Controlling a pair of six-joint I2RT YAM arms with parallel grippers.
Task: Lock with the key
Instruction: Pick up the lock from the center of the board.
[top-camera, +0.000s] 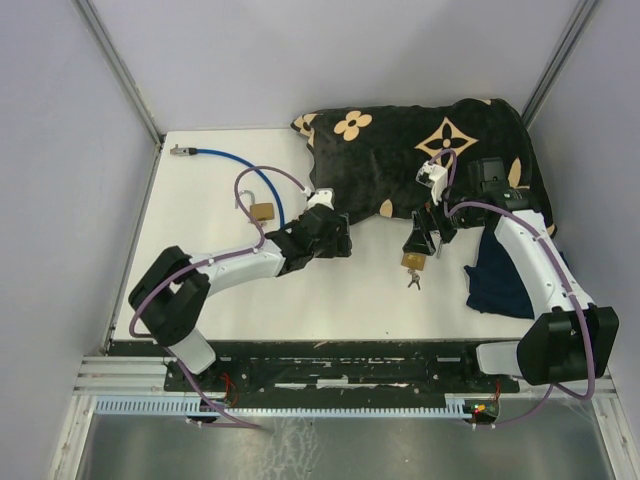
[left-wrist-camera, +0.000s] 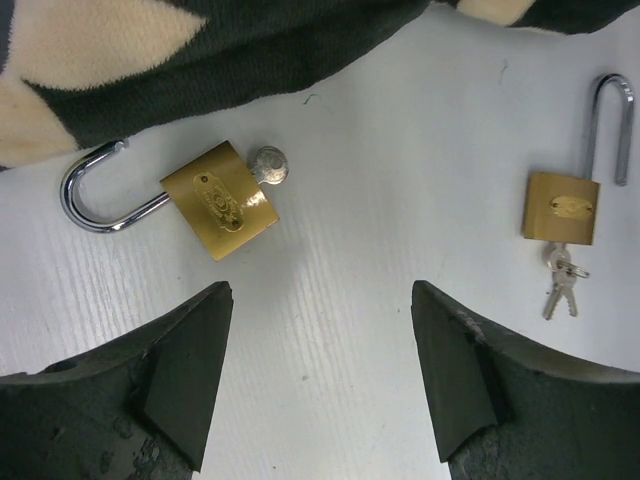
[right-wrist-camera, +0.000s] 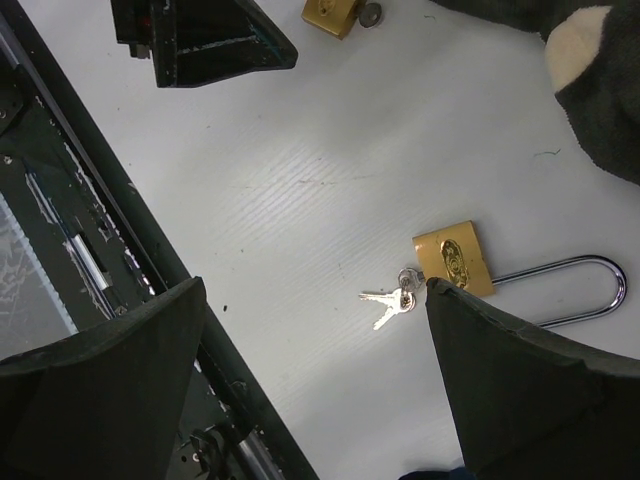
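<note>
The short-shackled padlock (right-wrist-camera: 332, 12) is cut off by the right wrist view's top edge, its shackle unseen.

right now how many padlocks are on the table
3. Left padlock by the blue cable; short-shackle padlock beside the patterned cloth, hidden under the left arm in the top view; long-shackle padlock with keys by the right end effector. The cloth may hide more.

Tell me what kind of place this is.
Probably a robotics lab test cell: a white table boxed in by plain grey panels, two arms bolted by a metal rail at its edge, and padlocks laid out as practice props.
</note>
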